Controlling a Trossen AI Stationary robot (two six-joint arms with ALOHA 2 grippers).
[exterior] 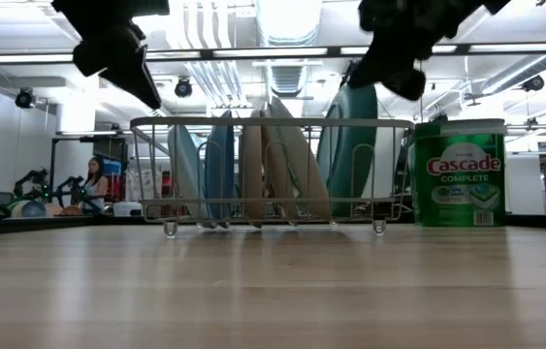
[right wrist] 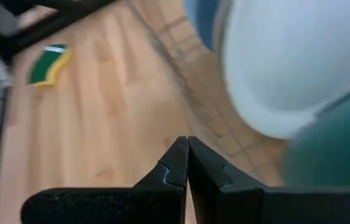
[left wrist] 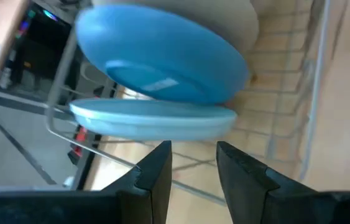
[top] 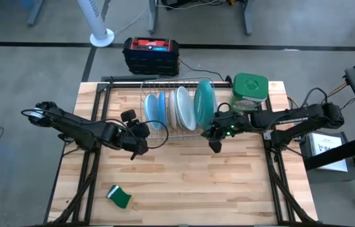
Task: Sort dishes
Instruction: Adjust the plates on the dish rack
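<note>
**Plates stand racked as two grippers hang beside the wire rack**

Light blue plates (top: 154, 109), white plates (top: 181, 107) and a large teal-backed plate (top: 203, 104) stand on edge in the wire dish rack (top: 168, 130) at the far side of the wooden table (top: 177, 183), blue at the rack's left end, teal at its right. The left gripper (top: 140, 141) hovers just off the rack's near left corner, fingers (left wrist: 156, 174) parted with nothing between them, pointing at the blue plates. The right gripper (top: 214, 142) hangs near the rack's near right corner, beside the teal plate, fingers pressed together and empty.

Only the low view reads the label on the green-lidded container (exterior: 463, 174) right of the rack: "Cascade COMPLETE". It also shows a seated person (exterior: 92, 182) in the room far behind the rack's left side. From above, the container shows mostly its green lid. The high view shows a green sponge (top: 119, 196) well in front of the rack toward the table's near left, and a black and red case (top: 151, 54) on the floor behind the rack; the right wrist view catches the sponge too, past its closed fingers
</note>
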